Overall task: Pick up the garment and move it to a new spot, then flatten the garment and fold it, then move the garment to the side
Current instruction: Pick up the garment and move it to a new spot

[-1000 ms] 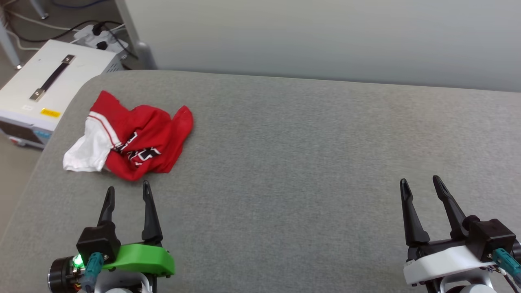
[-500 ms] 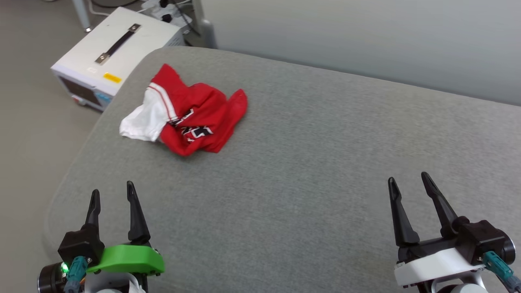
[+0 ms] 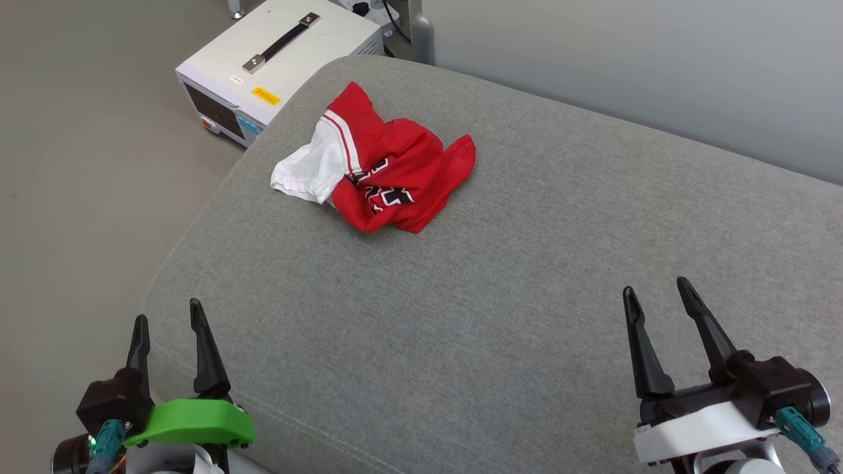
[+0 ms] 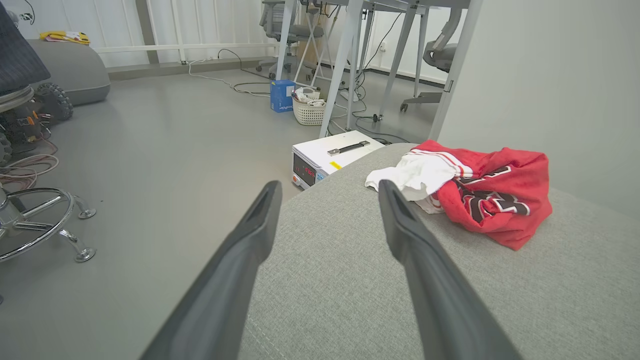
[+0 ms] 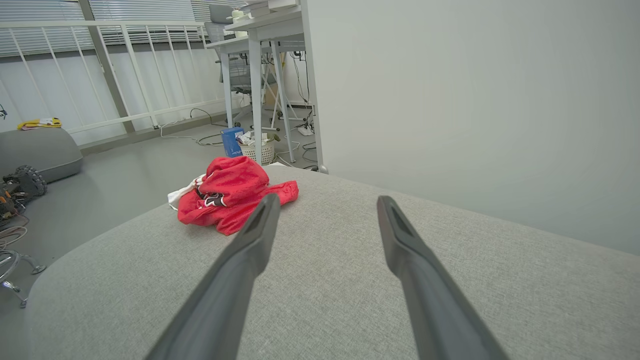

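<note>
The garment (image 3: pixel 385 172) lies crumpled near the far left corner of the grey padded surface (image 3: pixel 514 296), red with a white sleeve and black lettering showing. In the left wrist view the garment (image 4: pixel 475 192) sits ahead and to the right; in the right wrist view the garment (image 5: pixel 227 195) sits ahead and to the left. My left gripper (image 3: pixel 166 315) hovers open at the near left edge, well short of the cloth. At the lower right my right gripper (image 3: pixel 653 284) stands open, empty, far from the garment.
A white box with a black handle (image 3: pixel 280 62) stands on the floor just beyond the surface's left corner. A pale wall (image 3: pixel 658 72) runs behind the surface. Desk legs, cables and a basket (image 4: pixel 309 111) are further off on the floor.
The head camera has swung left, so the garment and white box sit further right and higher in view. Both grippers stay open; the garment lies as before.
</note>
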